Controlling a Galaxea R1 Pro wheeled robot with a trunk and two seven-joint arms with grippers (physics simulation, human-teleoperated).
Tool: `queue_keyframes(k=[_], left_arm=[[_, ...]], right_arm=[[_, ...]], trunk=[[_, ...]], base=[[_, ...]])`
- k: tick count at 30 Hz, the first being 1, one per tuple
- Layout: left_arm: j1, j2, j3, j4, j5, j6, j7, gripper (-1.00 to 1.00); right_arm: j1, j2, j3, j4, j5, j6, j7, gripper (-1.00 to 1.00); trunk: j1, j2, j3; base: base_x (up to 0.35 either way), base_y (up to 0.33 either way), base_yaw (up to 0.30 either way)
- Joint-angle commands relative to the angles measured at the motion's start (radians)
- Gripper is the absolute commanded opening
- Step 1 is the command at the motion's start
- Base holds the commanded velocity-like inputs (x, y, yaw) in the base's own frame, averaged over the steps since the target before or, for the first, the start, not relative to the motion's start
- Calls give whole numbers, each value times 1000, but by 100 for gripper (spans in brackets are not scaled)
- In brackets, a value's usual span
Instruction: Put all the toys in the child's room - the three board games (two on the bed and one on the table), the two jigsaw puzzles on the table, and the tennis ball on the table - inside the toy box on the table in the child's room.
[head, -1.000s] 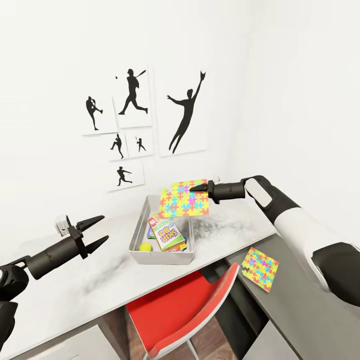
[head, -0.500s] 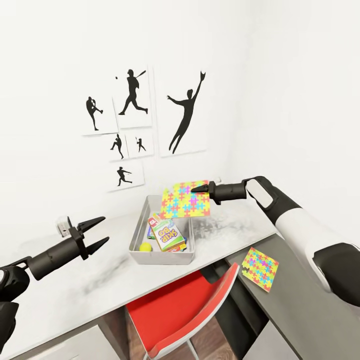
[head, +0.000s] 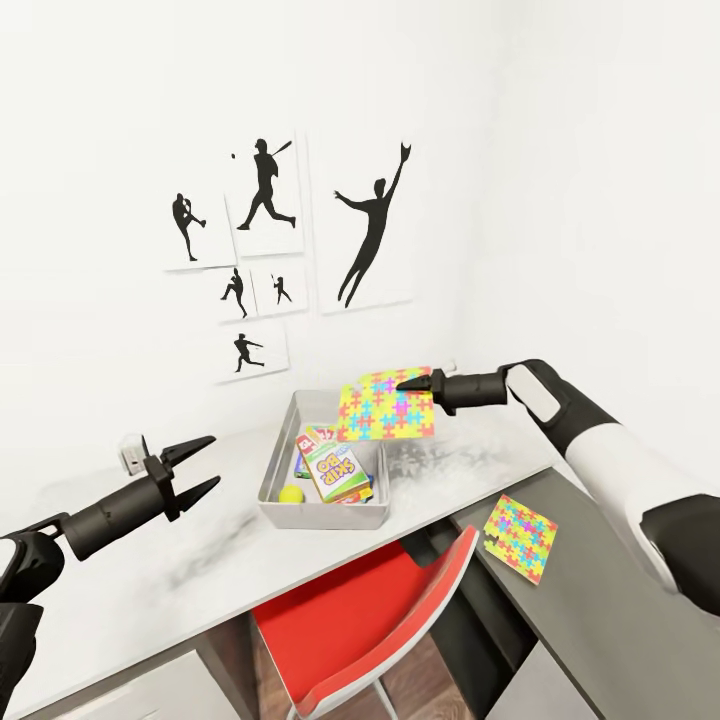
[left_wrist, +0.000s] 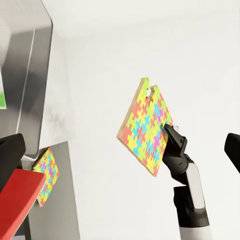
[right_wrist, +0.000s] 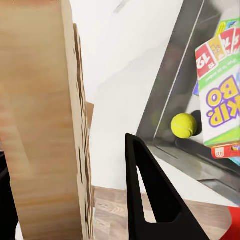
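Jigsaw puzzle (head: 385, 406) in right pincer (head: 408, 381) above toy box (head: 277, 470)

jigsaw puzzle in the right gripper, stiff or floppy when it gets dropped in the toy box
Probably stiff: the jigsaw puzzle stays flat though the right gripper pinches only one edge. It looks thin, so likely light. It may land leaning on the board games in the toy box.

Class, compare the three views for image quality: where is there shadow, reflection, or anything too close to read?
Head view: sharp, with a soft shadow on the pale grey desk. Left wrist view: the held multicoloured puzzle square is crisp. Right wrist view: its wood-coloured underside looms very close, and the grey tray's wall shows faint reflections.
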Motion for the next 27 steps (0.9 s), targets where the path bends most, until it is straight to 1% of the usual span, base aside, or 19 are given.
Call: queue_keyframes(k=[1,3,10,15,16,24,27], left_arm=[[-1,0,1,-1,10,3,9,100],[-1,0,1,-1,8,3,6,100],[-1,-1,2,-2,7,0,4,100],[0,-1,3,-2,6,0,5,100],[0,-1,2,-2,6,-1,4,100],[0,-1,-1,-3,5,-2,5,100],[0,-1,-2,-3,4,-2,10,100]], right_arm=[[-2,-2,4,0,4,0,8,-100],[-1,-5,2,-3,4,0,7,-100],[3,4,12,-5,5,0,4,-100],[3,3,9,-6,5,0,3,-100],[3,-4,3,-7,5,0,4,-100],[4,-6,1,-8,5,0,5,-100],[4,-6,3,-8,5,0,5,-100]], trunk=[[1,-2,-2],[1,-2,-2],[1,-2,-2],[1,-2,-2],[1,-2,-2],[1,-2,-2],[1,-2,-2]], base=[[0,0,0],[0,0,0],[0,0,0],[5,0,0],[201,79,0],[263,63,0],[138,14,0]])
